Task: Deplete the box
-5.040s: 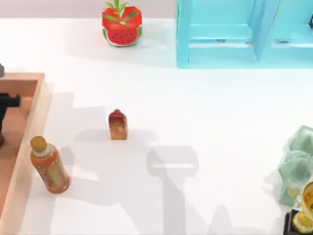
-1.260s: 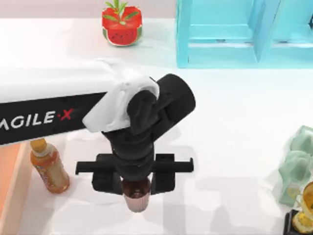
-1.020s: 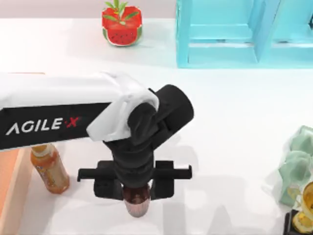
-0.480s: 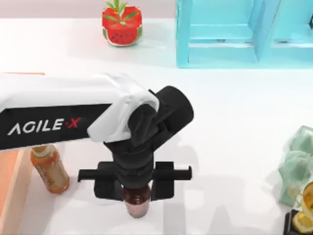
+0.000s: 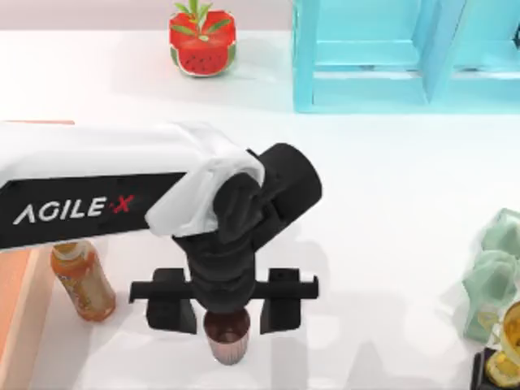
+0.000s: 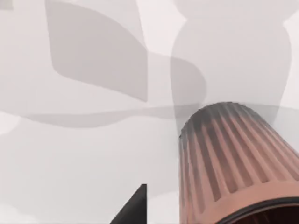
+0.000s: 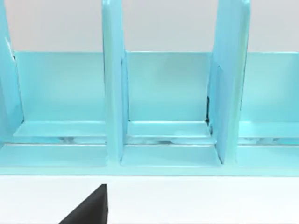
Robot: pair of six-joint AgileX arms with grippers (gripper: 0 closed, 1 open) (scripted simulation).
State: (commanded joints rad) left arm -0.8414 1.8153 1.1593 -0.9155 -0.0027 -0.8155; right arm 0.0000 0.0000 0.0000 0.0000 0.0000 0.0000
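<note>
Box [image 5: 18,325] mostly under left arm [image 5: 89,191], cut by edge

Ribbed matt reddish-brown cup [image 5: 227,341] (dark rim) beside glossy orange plastic bottle [image 5: 81,280], smooth matt white table [image 5: 390,203], light wooden box [image 5: 15,284]

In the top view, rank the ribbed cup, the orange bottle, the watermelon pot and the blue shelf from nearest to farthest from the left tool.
1. Ribbed cup, between the left tool's open fingers.
2. Orange bottle, to its left, beside the box.
3. Watermelon pot, at the far edge.
4. Blue shelf, far right; close to the pot's distance, so this order is loose.
</note>
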